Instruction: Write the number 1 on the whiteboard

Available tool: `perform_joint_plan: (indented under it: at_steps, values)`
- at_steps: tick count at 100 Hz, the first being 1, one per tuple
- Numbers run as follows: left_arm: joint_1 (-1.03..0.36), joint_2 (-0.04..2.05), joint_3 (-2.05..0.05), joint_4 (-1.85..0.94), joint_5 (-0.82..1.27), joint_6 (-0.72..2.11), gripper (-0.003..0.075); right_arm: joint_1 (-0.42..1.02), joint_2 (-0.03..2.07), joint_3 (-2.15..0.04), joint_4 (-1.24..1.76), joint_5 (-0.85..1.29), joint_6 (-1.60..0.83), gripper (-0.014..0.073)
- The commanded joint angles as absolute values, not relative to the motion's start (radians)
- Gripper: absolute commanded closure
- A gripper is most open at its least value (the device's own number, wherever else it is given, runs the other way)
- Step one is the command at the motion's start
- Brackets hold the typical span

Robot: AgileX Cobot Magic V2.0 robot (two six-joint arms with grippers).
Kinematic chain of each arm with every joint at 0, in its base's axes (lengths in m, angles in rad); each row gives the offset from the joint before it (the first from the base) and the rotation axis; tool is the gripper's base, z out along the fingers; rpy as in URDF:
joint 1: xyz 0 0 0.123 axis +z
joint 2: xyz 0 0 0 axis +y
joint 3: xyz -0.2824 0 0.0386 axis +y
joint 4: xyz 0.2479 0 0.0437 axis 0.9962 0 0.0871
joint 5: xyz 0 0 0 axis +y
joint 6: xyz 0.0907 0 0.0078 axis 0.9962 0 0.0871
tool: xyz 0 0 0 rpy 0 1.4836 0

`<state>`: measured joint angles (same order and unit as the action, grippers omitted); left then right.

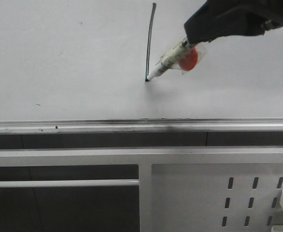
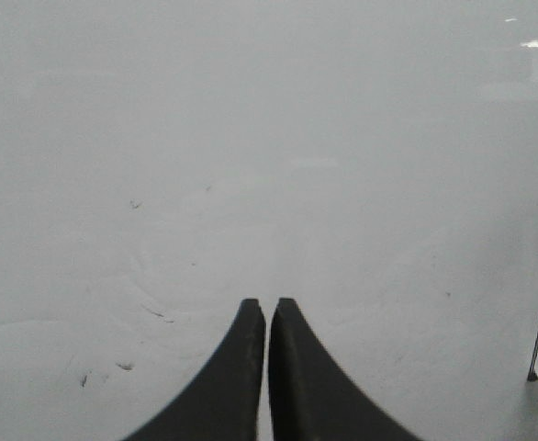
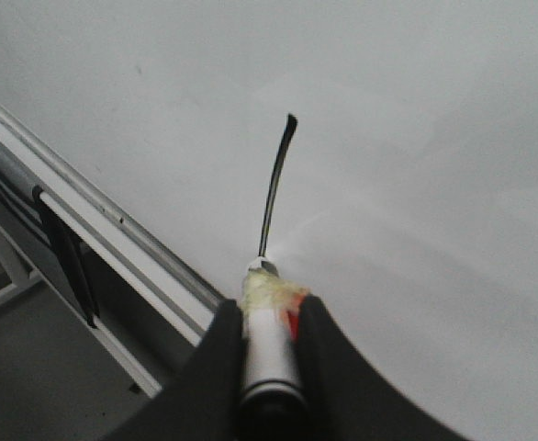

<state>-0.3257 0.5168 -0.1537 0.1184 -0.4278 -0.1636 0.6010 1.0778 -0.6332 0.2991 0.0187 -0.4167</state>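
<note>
Your right claw [image 1: 192, 46] squeezes the marker pen [image 1: 166, 62], tip touching the thin, nearly upright number 1 [image 1: 150, 41] on the shiny whiteboard [image 1: 59, 58]; your left claw [image 2: 267, 317] is pressed together.

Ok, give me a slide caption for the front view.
Right claw holds marker, tip at the bottom of the number 1 on the whiteboard.

lab-like test bench, glossy whiteboard [image 1: 59, 58], white perforated metal panel [image 1: 199, 193], bare metal framing [image 1: 64, 157]

I see a glossy white whiteboard [image 1: 74, 53], a dark number 1 [image 1: 150, 41] upper centre, a white marker [image 1: 168, 60] with an orange-red patch, black gripper fingers [image 3: 324, 367], a white perforated panel [image 1: 204, 193] lower right.
</note>
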Motion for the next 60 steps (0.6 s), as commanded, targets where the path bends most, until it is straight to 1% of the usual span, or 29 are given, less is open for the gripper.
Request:
perform_joint_plan:
  at_steps: [1, 20, 31, 36, 40, 45, 46, 47, 53, 60]
  values:
    - [-0.325, 0.525, -0.181, 0.104, -0.511, -0.164, 0.074, 0.591, 1.092, -0.671, 0.281, -0.084, -0.429, 0.0663]
    - [-0.325, 0.525, -0.181, 0.133, -0.511, -0.164, 0.074, 0.611, 1.095, -0.671, 0.292, -0.069, -0.429, 0.0663]
    - [-0.331, 0.525, -0.181, 0.31, -0.517, -0.168, 0.0739, 0.663, 1.082, -0.671, 0.292, 0.009, -0.429, 0.0663]
    - [-0.338, 0.525, -0.183, 0.407, -0.534, -0.172, 0.0727, 0.694, 1.071, -0.673, 0.292, 0.049, -0.429, 0.0663]
    - [-0.345, 0.525, -0.185, 0.5, -0.545, -0.182, 0.0703, 0.716, 1.071, -0.676, 0.289, 0.069, -0.429, 0.0663]
    - [-0.355, 0.525, -0.189, 0.593, -0.552, -0.206, 0.065, 0.747, 1.065, -0.692, 0.275, 0.119, -0.429, 0.0663]
    - [-0.358, 0.525, -0.191, 0.618, -0.552, -0.226, 0.0624, 0.753, 1.065, -0.698, 0.269, 0.146, -0.429, 0.0663]
    - [-0.358, 0.525, -0.191, 0.63, -0.552, -0.226, 0.0624, 0.753, 1.065, -0.702, 0.269, 0.146, -0.429, 0.0663]
    - [-0.371, 0.531, -0.202, 0.726, -0.548, -0.313, 0.053, 0.777, 1.065, -0.732, 0.25, 0.226, -0.429, 0.0663]
    - [-0.384, 0.548, -0.209, 0.822, -0.548, -0.386, 0.0459, 0.786, 1.065, -0.779, 0.246, 0.3, -0.429, 0.0663]
